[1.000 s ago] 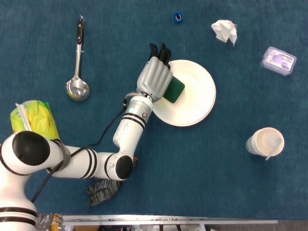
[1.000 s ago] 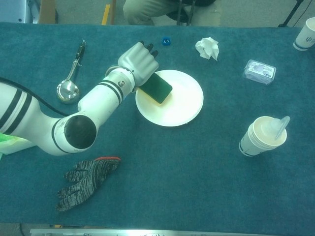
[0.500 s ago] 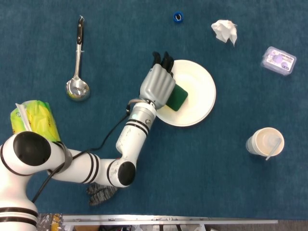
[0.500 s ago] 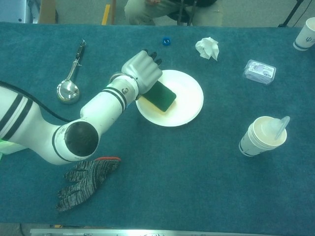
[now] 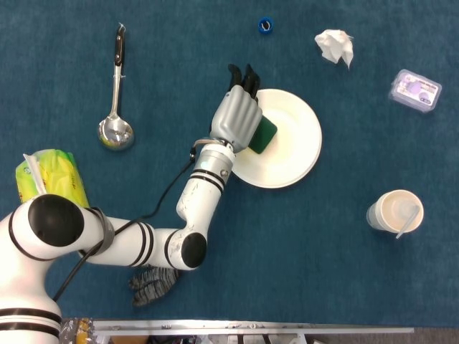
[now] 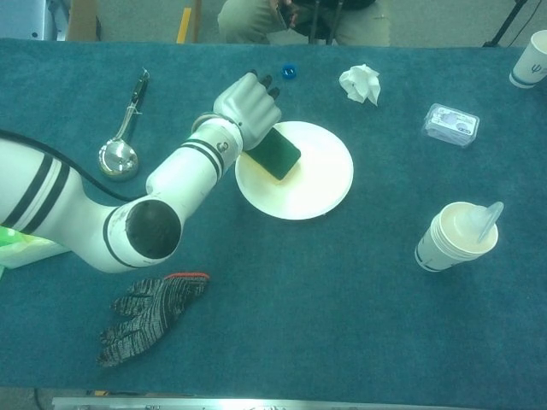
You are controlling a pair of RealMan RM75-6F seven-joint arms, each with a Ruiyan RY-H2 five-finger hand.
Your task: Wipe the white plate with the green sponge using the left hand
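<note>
Near the frame's centre, the left hand (image 5: pixel 237 118) holds the green sponge (image 5: pixel 262 135) in its fingers on the white plate (image 5: pixel 294 147). Pressing near the rim could tip or slide it.

Table (image 6: pixel 342 299) covered edge to edge in dark teal, carpet-like cloth; even, soft light, no hard shadows. At 6 o'clock, a pale metal rail (image 5: pixel 251 328) runs along the near edge. Beyond the far edge at 12 o'clock, grey floor (image 6: pixel 427 21), a seated person's legs (image 6: pixel 256 19) and chair legs.
</note>
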